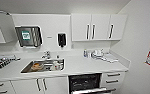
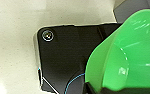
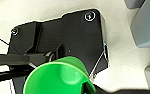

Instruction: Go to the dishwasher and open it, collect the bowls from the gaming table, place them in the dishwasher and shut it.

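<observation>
Facing the open dishwasher (image 1: 84,83), the robot is carrying a lime green bowl (image 2: 126,55) at each wrist, light, stiff and slick plastic best pinched at the rim, though neither gripper's grasp can be told.

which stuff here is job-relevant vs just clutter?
Job:
- open built-in dishwasher with dark racked interior
- lime green plastic bowl at the left tool
- lime green plastic bowl at the right tool

Lying about:
- dishes in the steel sink
- white crockery on the white countertop
- black wall dispenser
- white wall cabinets
</observation>
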Robot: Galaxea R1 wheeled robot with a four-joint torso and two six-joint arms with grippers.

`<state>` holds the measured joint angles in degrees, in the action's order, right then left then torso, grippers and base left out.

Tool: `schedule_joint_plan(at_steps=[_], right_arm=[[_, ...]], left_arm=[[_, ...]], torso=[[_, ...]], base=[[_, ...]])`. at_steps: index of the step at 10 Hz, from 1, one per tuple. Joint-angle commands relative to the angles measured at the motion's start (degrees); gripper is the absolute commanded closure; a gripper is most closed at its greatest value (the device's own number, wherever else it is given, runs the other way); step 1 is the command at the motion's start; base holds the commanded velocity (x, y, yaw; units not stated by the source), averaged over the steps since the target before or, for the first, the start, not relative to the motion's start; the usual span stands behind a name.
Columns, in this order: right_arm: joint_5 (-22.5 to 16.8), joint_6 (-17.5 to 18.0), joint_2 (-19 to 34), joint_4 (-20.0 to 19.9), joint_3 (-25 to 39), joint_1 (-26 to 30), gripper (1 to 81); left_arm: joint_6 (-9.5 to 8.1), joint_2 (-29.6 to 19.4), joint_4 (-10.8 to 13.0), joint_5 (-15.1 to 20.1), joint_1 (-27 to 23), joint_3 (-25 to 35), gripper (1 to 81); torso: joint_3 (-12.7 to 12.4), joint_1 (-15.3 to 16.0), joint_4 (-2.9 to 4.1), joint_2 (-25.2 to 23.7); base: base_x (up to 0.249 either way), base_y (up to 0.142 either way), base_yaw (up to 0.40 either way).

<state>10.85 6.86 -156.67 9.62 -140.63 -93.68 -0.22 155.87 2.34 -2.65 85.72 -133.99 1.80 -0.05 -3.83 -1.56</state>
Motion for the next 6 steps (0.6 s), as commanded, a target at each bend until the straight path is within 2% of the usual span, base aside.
schedule_joint_plan(at_steps=[1, 6], right_arm=[[-2.7, -0.1, 1.3, 0.6, -0.1, 2.0, 81.1], [-2.7, -0.1, 1.2, 0.6, -0.3, 2.0, 81.1]], left_arm=[[-0.04, -1.3, -0.1, 2.7, -2.9, 0.5, 81.1], [-0.04, -1.2, -0.1, 2.7, -2.8, 0.5, 81.1]], torso=[[0.0, 0.1, 0.0, 0.0], [0.0, 0.1, 0.0, 0.0]], base=[[0.133, 0.0, 0.0], [0.13, 0.0, 0.0]])
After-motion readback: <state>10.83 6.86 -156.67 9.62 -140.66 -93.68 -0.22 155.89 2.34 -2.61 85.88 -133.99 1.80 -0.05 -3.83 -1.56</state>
